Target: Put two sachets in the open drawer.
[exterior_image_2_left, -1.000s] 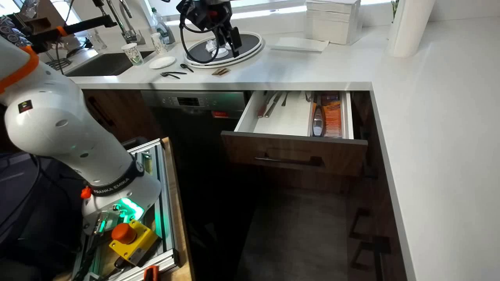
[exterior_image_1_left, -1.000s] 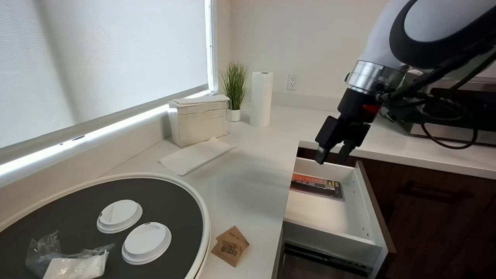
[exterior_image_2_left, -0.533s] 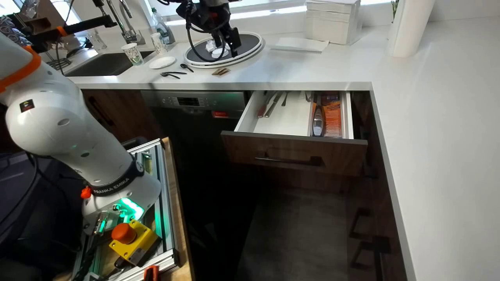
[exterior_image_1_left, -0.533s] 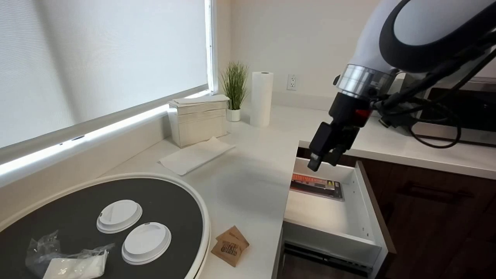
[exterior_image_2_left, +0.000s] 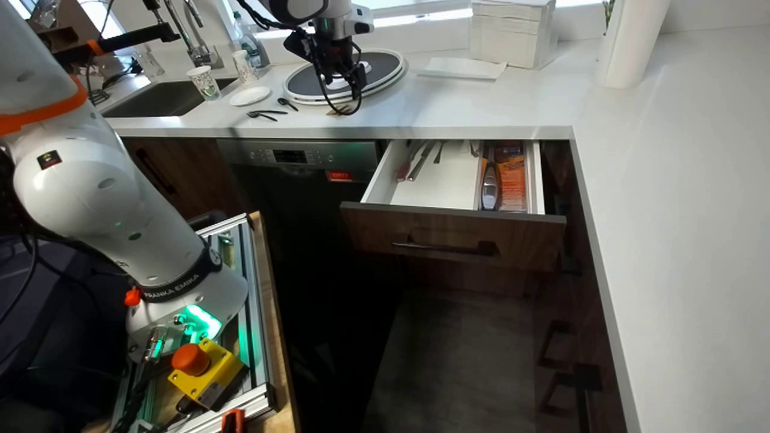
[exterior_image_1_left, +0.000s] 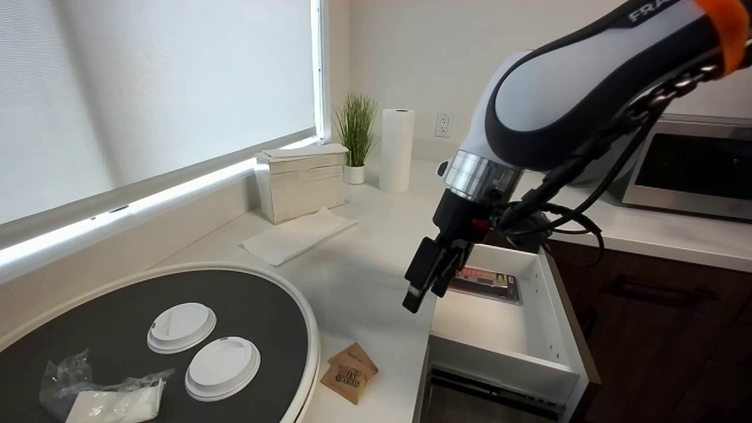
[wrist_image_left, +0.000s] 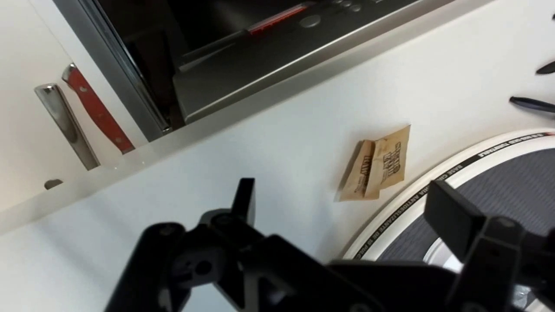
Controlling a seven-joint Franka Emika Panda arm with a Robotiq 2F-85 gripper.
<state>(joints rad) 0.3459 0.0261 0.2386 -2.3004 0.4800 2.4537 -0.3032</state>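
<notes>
Hovers over the counter (exterior_image_1_left: 364, 282) with claw (wrist_image_left: 347, 201) spread wide — looks down on two overlapping sachets (wrist_image_left: 377, 168) just beside the turntable (exterior_image_1_left: 258, 305), with the open drawer (exterior_image_1_left: 487, 323) farther from it.

Matt paper sachets (wrist_image_left: 378, 167), smooth counter (wrist_image_left: 286, 156)
</notes>
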